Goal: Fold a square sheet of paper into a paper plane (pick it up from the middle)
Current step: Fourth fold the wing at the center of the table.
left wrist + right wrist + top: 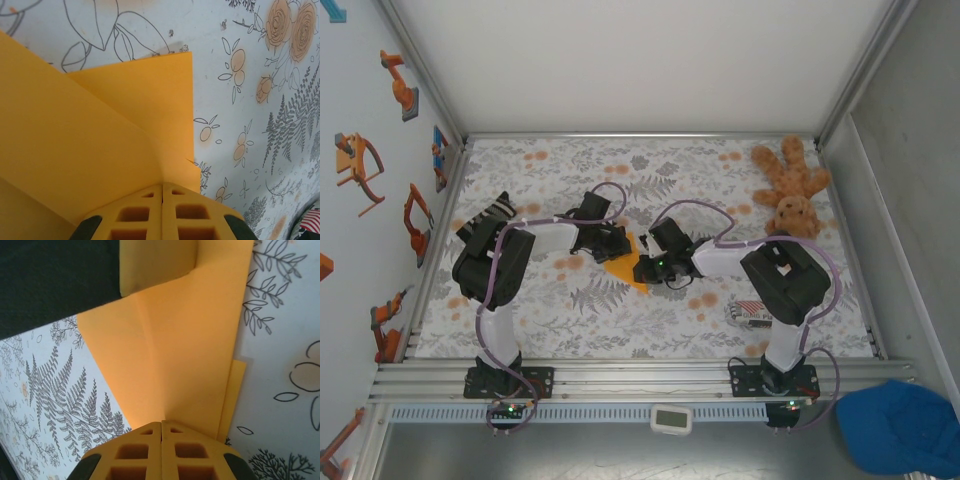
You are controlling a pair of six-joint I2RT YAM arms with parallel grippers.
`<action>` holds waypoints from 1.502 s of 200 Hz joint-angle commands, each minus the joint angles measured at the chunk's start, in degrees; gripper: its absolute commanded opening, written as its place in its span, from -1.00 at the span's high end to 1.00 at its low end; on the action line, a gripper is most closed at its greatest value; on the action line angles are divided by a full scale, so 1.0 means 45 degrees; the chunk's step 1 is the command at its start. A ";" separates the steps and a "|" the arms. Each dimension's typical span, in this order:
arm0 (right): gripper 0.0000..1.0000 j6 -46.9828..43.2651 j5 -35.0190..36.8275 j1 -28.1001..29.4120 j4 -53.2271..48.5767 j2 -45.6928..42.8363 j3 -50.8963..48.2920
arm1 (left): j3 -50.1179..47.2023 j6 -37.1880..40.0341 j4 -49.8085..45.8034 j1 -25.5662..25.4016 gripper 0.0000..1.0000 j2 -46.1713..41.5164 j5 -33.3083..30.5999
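— Well, what sits nearest us?
— A small white device (671, 418) on the front rail, between the two arm bases. A blue cloth (905, 425) lies off to the right, outside the metal frame.
— And on the surface itself?
— A red-and-white striped packet (752, 314) lies just beside the right arm's column. Further in, both arms bend toward the middle of the floral surface (570, 320) and meet at the orange sheet of paper (628, 265).
— Do they have hold of it?
— The left end effector (162, 187) has its jaws pressed together. Seen from its wrist, the folded paper runs right up into the seam between the fingertips (140, 200), so it looks pinched there. The right end effector (162, 423) is the same: closed tight, with a creased flap rising into its tips.
— Is the sheet flat?
— No, layers overlap, and part of it is lifted off the surface.
— Anything beyond?
— A brown teddy bear (792, 190) lies in the far right corner, well apart from the paper.
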 commanded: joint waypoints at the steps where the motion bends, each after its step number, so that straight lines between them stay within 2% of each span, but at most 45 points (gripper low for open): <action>1: 1.00 -0.0358 -0.0141 0.0062 -0.0553 0.0034 -0.0402 | -0.0455 0.0417 -0.2114 0.0071 0.92 0.1146 -0.2322; 49: 1.00 -0.0523 -0.0438 0.0057 -0.0504 -0.0961 -0.1614 | -0.0190 0.0262 -0.3040 0.0193 0.92 0.1518 -0.2989; 163: 1.00 -0.0635 -0.0549 0.0138 -0.1079 -0.2192 -0.3377 | 0.0119 0.0283 -0.3378 0.0260 0.92 0.1857 -0.3017; 200: 1.00 -0.0442 0.0079 0.0138 -0.1442 -0.3523 -0.3758 | 0.0341 0.0451 -0.3316 0.0242 0.91 0.1659 -0.2581; 228: 1.00 0.0615 0.1581 0.0126 -0.0333 -0.5225 -0.3834 | 0.1022 0.0450 -0.3044 0.0216 0.80 0.0625 -0.1068; 243: 0.81 0.1155 0.2559 0.0121 0.0223 -0.5745 -0.3798 | 0.1594 0.0240 -0.2970 0.0146 0.72 -0.0293 -0.0369; 265: 0.57 0.1731 0.3146 0.0082 0.1462 -0.5577 -0.3654 | 0.1889 -0.0178 -0.2702 0.0212 0.56 -0.1672 -0.0258; 278: 0.28 0.1841 0.3170 0.0010 0.1892 -0.5113 -0.3286 | 0.1583 -0.0528 -0.2446 0.0428 0.44 -0.2409 -0.0356; 300: 0.20 0.1834 0.3199 -0.0082 0.2189 -0.4231 -0.2493 | 0.0213 -0.1158 -0.1772 0.1030 0.16 -0.3643 -0.0506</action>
